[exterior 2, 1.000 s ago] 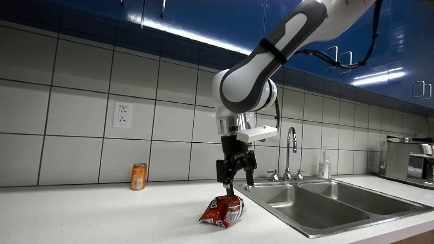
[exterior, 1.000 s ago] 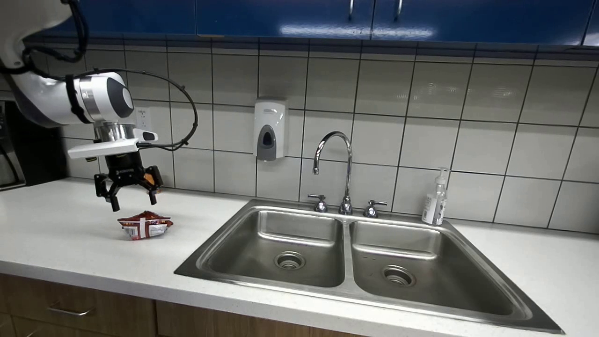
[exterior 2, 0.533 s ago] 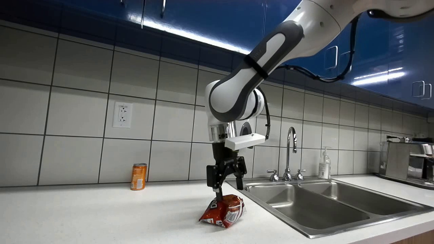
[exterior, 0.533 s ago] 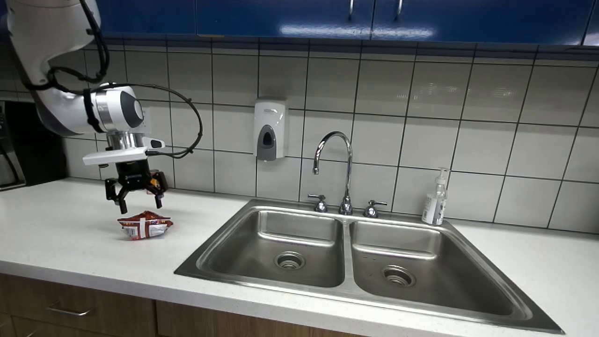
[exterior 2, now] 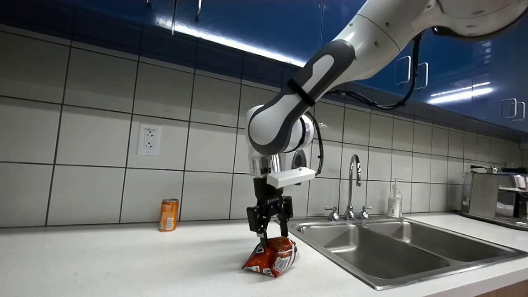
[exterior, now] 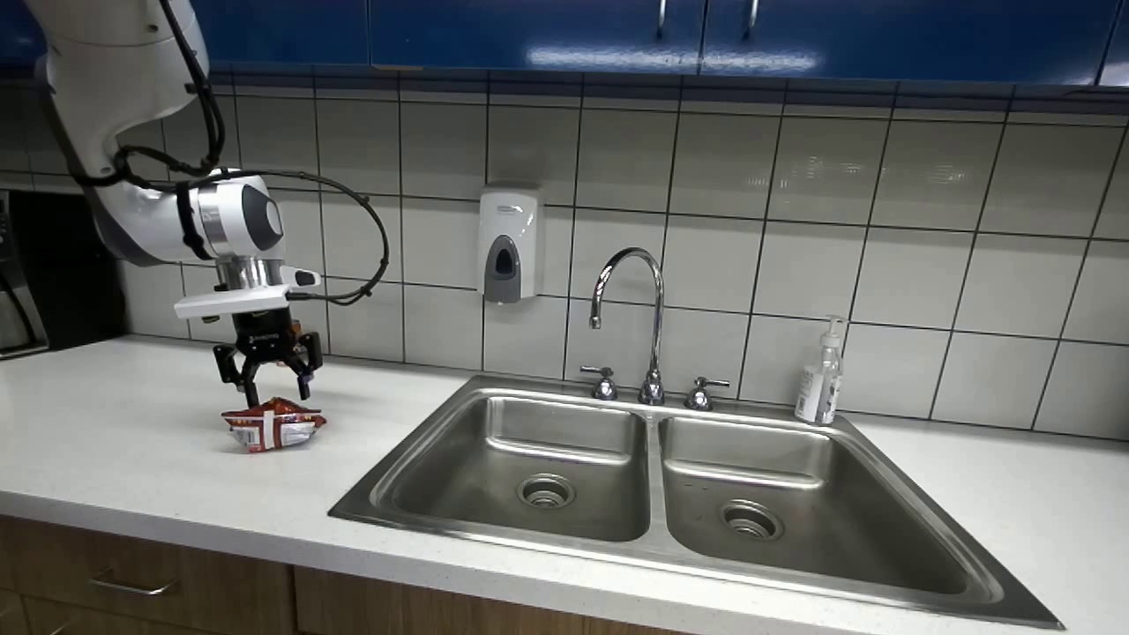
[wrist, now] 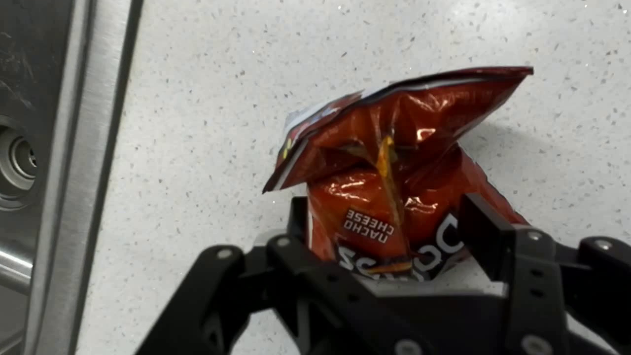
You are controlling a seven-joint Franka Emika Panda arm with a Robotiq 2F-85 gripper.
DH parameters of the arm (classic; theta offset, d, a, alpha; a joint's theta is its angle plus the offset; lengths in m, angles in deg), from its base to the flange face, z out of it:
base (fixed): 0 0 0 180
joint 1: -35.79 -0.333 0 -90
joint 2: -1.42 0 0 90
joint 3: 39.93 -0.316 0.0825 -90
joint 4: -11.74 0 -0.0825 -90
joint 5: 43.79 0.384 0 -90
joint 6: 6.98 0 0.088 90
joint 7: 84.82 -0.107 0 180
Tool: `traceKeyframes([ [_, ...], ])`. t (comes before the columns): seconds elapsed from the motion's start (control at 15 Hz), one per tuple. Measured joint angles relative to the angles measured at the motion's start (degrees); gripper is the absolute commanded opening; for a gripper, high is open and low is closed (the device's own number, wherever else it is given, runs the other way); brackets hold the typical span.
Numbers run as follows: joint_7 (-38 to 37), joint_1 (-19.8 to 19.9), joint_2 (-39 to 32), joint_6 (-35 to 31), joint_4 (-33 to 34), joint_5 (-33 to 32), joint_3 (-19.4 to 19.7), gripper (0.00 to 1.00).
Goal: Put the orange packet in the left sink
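Plainly, the pale counter (exterior: 115, 423) gives you a flat base for the pick, and the arm (exterior 2: 319, 70) arches over it with its end pointing down, presumably so you can grasp from above. Your goal, the left sink (exterior: 459, 489), lies near the pick spot, so the carry should be short. The gripper (wrist: 389, 212) hangs with its jaws spread wide and nothing pinched, a gap that seems meant to straddle your target. That target, the orange packet (wrist: 355, 192), lies on the counter, outside the sink, between the jaws in the wrist view; its puffed middle probably gives you a firmer hold than its flared end. The smaller orange can (exterior 2: 168, 215) stands upright and well apart, likely out of your way. As for the fingertips (wrist: 485, 224), you cannot tell whether they touch the packet, so a little more depth may help before you squeeze.
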State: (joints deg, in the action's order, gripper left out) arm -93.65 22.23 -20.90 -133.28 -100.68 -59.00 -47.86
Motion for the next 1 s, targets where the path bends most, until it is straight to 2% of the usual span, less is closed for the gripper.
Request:
traceKeyframes([
  [0.4,0.00,-0.67,-1.58,0.00,2.08,0.00,0.65,0.02],
  [0.47,0.00,-0.80,-1.77,0.00,2.35,0.00,0.76,0.00],
  [1.0,0.00,-1.41,-2.21,0.03,3.25,0.00,1.34,0.00],
])
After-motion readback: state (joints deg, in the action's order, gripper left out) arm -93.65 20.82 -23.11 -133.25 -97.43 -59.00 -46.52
